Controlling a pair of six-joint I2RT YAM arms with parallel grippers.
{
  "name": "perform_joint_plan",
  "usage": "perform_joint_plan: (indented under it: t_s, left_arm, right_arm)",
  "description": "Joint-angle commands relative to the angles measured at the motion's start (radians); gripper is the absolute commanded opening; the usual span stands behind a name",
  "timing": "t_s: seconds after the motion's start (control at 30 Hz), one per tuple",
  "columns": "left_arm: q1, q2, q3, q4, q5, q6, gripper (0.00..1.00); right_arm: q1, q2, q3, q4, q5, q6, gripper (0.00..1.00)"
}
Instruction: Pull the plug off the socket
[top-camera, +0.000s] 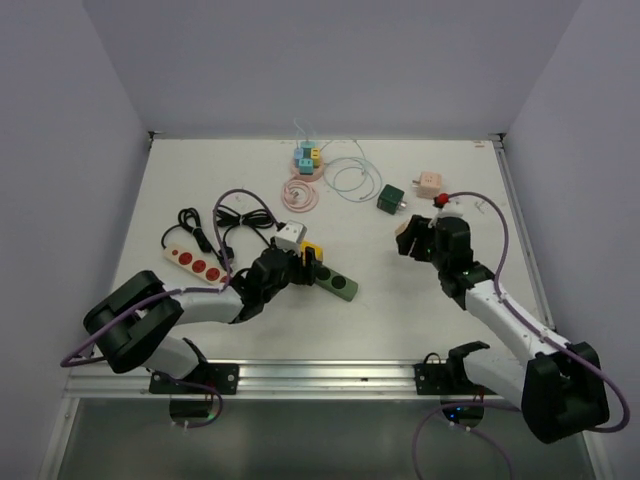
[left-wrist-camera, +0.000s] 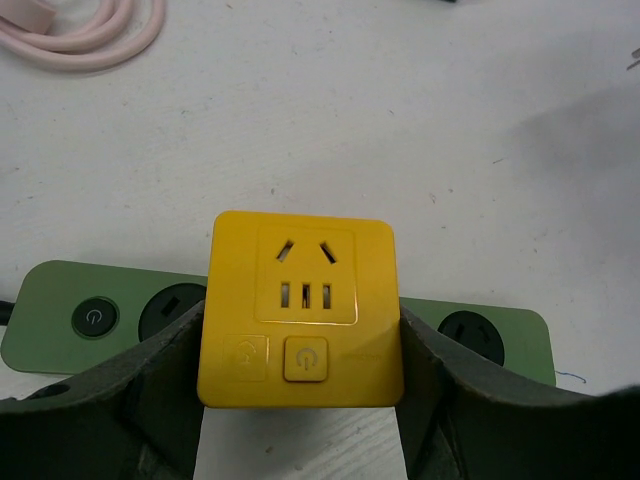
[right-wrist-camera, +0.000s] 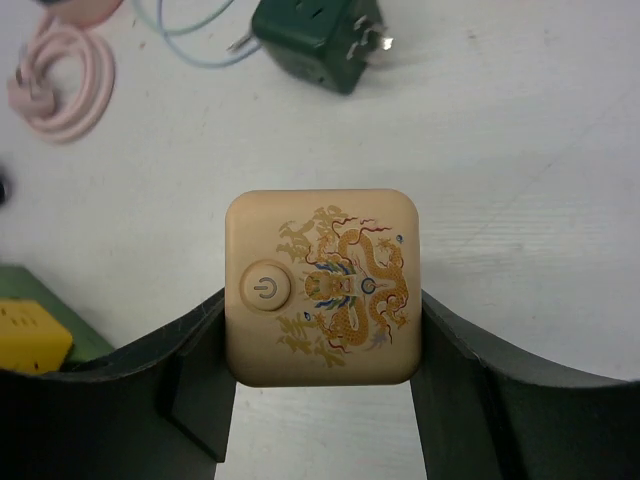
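The left gripper clamps a yellow plug-in adapter by its two flat side walls, its dark fingers pressed against opposite faces, above the middle of a green power strip lying on the white table. Whether the adapter's pins are seated in the strip cannot be told from these views. The adapter looks like a rigid, light plastic block with smooth, possibly slippery sides, so a squeeze low on the side walls and a straight pull away from the strip seems safest; the strip is light too and may lift with it unless held. The left arm stretches low across the table from its base, forearm nearly level, wrist turned toward the strip. The right arm reaches forward on the other side, well apart, its right gripper closed on a beige adapter printed with a dragon, near a dark green cube adapter.
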Motion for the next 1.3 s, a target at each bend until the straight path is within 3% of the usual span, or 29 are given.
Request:
perform_joint_plan:
  t_s: [0.0,0.17,0.37,0.53,0.77,0.93,1.07,1.2,1.27]
  left_arm:
    - [0.013,-0.037,0.032,-0.300,-0.010,-0.066,0.09]
    - [0.019,-0.051,0.127,-0.415,-0.026,-0.070,0.12]
    - [0.022,-0.063,0.146,-0.450,-0.016,-0.059,0.13]
    - [0.025,-0.102,0.126,-0.464,-0.029,-0.052,0.13]
    - [0.030,-0.146,0.109,-0.477,-0.032,-0.044,0.13]
    - [0.030,-0.148,0.109,-0.474,-0.023,-0.046,0.13]
    - [0.030,-0.145,0.109,-0.464,-0.010,-0.050,0.13]
    - [0.031,-0.143,0.109,-0.467,-0.004,-0.052,0.13]
    - [0.030,-0.143,0.106,-0.464,0.000,-0.052,0.13]
  right_arm:
    - [-0.193,0.032,-0.002,0.140,-0.193,0.249,0.47]
    - [-0.454,0.272,-0.011,0.375,-0.425,0.464,0.46]
    - [-0.501,0.528,0.058,0.629,-0.501,0.556,0.52]
    - [-0.503,0.671,0.144,0.691,-0.533,0.599,0.56]
    - [-0.503,0.805,0.254,0.624,-0.532,0.618,0.72]
    - [-0.503,0.816,0.313,0.500,-0.509,0.573,0.90]
    - [-0.503,0.748,0.307,0.449,-0.483,0.544,0.96]
    - [-0.503,0.681,0.325,0.230,-0.401,0.487,0.95]
    - [-0.508,0.668,0.313,0.198,-0.378,0.480,0.94]
